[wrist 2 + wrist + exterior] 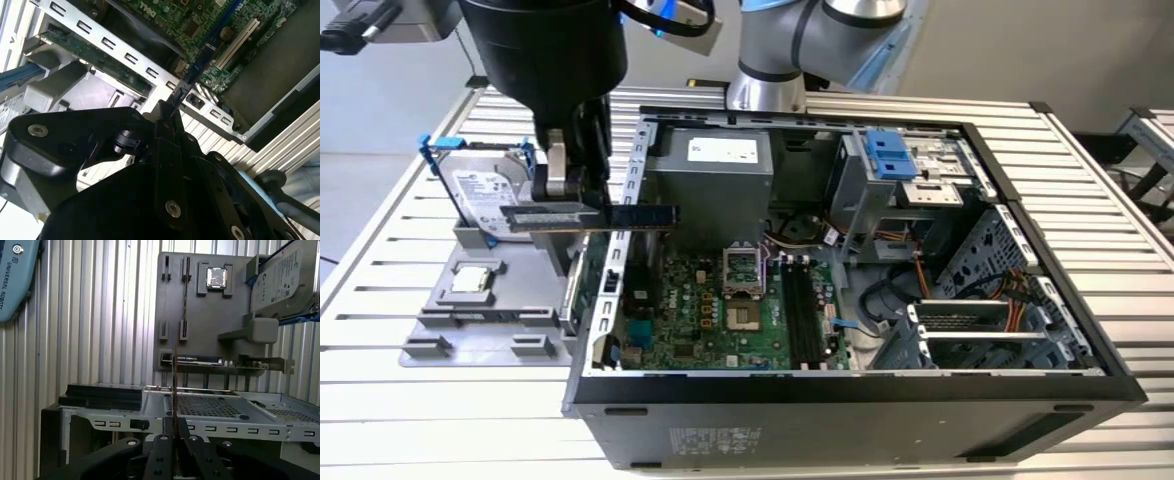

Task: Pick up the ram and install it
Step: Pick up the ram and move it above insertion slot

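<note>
The ram (634,214) is a long thin dark stick held level in the air, above the open computer case's side wall on the exterior view's left. My gripper (574,205) is shut on it from above, gripping it near its middle. Both wrist views show the ram edge-on as a thin strip (196,69) (174,385) sticking out from between my gripper's fingers (167,117) (175,437). The motherboard (707,310) lies flat in the case, and its long black slots (801,310) are lower and further toward the exterior view's right.
A grey holder tray (480,300) beside the case carries a silver hard drive in a blue frame (480,190), a small square chip (471,280) and an expansion card (195,360). Inside the case are a grey power supply (714,180), a drive cage (907,160) and cables (921,280).
</note>
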`<state>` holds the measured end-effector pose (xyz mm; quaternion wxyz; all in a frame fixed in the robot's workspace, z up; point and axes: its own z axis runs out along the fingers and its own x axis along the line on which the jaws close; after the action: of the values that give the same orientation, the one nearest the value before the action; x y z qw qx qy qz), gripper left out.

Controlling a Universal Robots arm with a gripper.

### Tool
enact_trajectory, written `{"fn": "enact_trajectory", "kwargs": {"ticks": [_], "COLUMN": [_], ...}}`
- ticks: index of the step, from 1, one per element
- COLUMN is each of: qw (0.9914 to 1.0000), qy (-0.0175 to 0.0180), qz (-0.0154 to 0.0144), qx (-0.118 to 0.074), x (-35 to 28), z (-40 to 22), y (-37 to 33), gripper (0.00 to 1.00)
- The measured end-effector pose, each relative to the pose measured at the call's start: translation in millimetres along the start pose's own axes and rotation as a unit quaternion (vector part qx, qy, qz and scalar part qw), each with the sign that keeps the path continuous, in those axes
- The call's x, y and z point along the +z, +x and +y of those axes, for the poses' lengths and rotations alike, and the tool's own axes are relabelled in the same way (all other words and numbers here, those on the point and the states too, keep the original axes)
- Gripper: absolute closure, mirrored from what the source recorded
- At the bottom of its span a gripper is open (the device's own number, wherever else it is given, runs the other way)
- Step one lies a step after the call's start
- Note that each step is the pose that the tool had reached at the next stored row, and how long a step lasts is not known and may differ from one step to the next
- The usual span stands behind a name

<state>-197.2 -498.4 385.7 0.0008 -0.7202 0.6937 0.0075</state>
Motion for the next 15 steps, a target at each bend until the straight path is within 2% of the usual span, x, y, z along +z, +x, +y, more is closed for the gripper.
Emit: {"fn": "enact_trajectory", "kwargs": {"ticks": [15], "qw": [1.0], "qy": [-0.0001], "qz": [0.0], "qx": [-0.002], "x": [-0.3], "z": [-34.5], "y": [1.2], "gripper": [1.0]}}
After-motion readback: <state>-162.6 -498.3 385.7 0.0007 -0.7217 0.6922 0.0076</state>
